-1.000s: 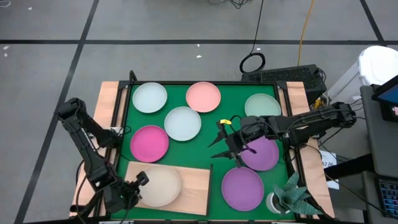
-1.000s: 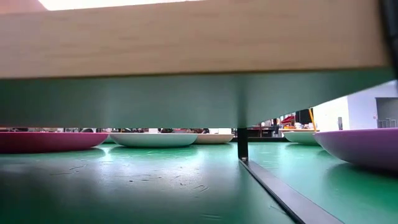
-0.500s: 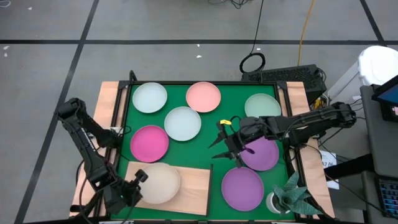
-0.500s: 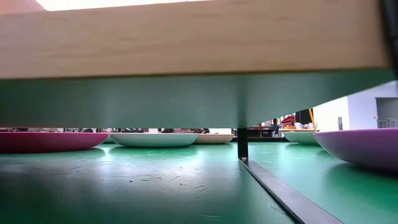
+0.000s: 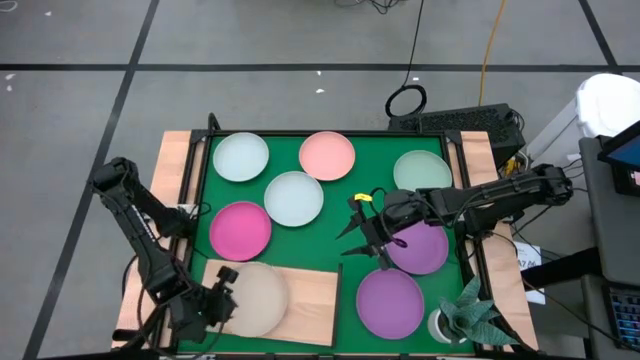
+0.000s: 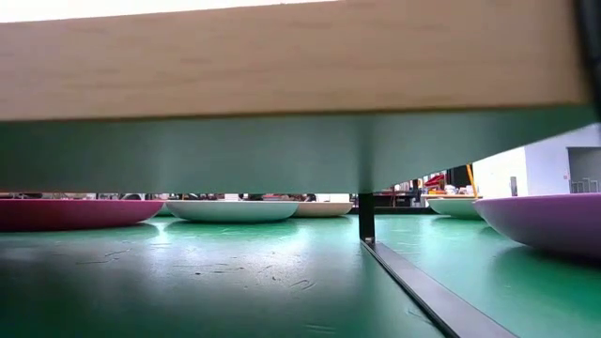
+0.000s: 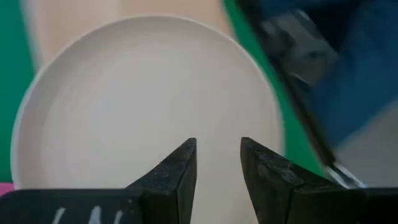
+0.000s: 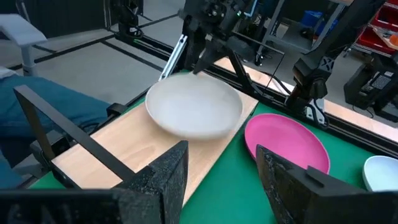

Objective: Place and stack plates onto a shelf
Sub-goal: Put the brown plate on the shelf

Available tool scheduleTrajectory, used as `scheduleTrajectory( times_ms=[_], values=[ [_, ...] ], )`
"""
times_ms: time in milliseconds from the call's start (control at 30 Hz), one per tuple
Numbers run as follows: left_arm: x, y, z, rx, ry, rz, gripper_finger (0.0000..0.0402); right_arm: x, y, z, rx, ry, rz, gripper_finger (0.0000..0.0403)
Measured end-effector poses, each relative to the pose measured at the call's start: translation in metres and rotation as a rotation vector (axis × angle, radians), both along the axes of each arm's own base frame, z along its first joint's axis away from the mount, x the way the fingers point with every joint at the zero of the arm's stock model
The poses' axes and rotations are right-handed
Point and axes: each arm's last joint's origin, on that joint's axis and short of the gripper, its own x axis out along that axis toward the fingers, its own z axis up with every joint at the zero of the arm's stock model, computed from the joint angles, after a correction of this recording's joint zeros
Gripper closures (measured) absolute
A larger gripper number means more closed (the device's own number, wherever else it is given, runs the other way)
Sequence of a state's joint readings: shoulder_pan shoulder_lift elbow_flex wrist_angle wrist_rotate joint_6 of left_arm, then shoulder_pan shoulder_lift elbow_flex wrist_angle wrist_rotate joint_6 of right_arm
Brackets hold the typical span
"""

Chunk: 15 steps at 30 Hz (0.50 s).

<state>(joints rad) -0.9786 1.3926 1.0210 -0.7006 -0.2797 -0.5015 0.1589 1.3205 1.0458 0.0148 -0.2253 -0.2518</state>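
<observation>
Overhead, we see our left gripper (image 5: 222, 300) at the beige plate's (image 5: 256, 299) edge on the shelf (image 5: 312, 300). Through the left wrist view, our fingers (image 7: 177, 171) stand parted over it. Our right gripper (image 5: 362, 236) hovers open beside a purple plate (image 5: 420, 247).

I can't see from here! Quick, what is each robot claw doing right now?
Left gripper: open, fingers apart over the round beige plastic plate on the light-wood shelf, gripping nothing.
Right gripper: open, holding nothing, above the green mat.
</observation>
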Motion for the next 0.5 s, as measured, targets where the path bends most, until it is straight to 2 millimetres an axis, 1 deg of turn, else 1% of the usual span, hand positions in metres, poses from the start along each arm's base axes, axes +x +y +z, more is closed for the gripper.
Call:
scheduleTrajectory(
  times_ms=[167, 233, 367, 500],
  values=[
    [0.02, 0.015, 0.002, 0.055, -0.108, 0.149, 0.027, 0.001, -0.002, 0.001, 0.013, 0.003, -0.15, 0.0234],
    [0.029, 0.022, 0.003, 0.074, -0.14, 0.2, 0.027, 0.004, 0.0, -0.002, 0.013, 0.005, -0.194, 0.0234],
    [0.047, 0.035, 0.007, 0.149, -0.243, 0.25, 0.027, 0.009, 0.006, -0.01, -0.024, 0.023, -0.25, 0.0234],
    [0.066, 0.044, 0.014, 0.114, -0.348, 0.329, 0.027, 0.011, 0.008, -0.01, -0.056, 0.019, -0.31, 0.0234]
  ],
)
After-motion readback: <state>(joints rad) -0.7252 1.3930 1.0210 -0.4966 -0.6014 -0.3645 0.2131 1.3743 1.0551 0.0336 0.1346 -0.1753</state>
